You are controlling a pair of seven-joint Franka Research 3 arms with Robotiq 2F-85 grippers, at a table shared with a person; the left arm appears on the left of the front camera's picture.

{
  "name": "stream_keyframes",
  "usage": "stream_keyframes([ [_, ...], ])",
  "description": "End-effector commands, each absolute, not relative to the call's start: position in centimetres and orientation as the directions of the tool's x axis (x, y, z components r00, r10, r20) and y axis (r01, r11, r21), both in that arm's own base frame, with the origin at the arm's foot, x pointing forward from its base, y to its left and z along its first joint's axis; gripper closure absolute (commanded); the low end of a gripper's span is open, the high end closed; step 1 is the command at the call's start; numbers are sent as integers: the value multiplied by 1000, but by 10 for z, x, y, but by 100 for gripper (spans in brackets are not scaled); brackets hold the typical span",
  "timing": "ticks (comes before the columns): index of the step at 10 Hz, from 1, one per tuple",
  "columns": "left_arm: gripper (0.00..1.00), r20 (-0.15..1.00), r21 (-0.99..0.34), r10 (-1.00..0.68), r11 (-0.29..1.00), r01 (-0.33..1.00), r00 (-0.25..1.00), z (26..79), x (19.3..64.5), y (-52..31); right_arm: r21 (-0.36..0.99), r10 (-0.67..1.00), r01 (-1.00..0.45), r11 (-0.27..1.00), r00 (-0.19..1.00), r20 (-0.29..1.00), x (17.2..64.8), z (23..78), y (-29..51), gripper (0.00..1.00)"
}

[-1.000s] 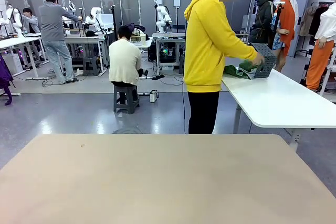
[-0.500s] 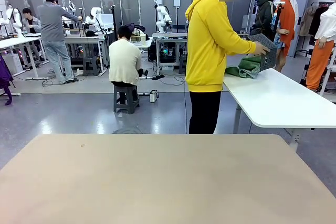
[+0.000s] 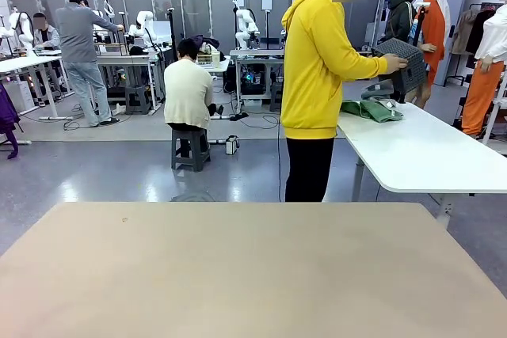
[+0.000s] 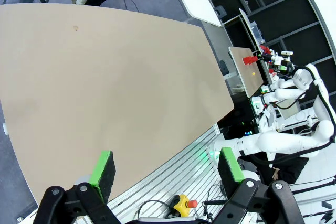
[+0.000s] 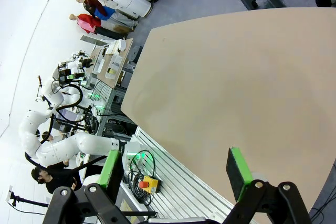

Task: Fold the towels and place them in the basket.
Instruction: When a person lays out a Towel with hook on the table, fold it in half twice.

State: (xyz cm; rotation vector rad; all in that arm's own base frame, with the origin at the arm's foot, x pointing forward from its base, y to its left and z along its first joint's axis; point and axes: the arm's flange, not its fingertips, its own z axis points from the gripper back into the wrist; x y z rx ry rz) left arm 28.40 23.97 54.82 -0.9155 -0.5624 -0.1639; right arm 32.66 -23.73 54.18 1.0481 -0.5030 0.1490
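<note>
Your tan table [image 3: 238, 275] spans the lower half of the front view, its near edge cut off at six o'clock. At three o'clock a white table [image 3: 428, 156] runs out past the right edge. A person in a yellow hoodie [image 3: 317, 61] stands at one o'clock beside the white table, turned toward three o'clock. One hand [image 3: 394, 62] holds the basket [image 3: 405, 65] tilted in the air above the white table, with its inside hidden from you. Just below it the towels [image 3: 372, 108] lie in a green heap on the white table, too far off to tell one from the other. Your left gripper [image 4: 167, 166] hangs above the tan table's edge with its jaws wide apart. Your right gripper [image 5: 174, 171] hangs the same way.
</note>
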Motion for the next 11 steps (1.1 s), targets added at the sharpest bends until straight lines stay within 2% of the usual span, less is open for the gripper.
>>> stream_keyframes([
  [1,0,536,-701,94,603,381,839,551,285,241,785,-110,-368,497,871,479,327,542,-238,0],
  [11,0,536,-701,94,603,381,839,551,285,241,785,-110,-368,497,871,479,327,542,-238,0],
])
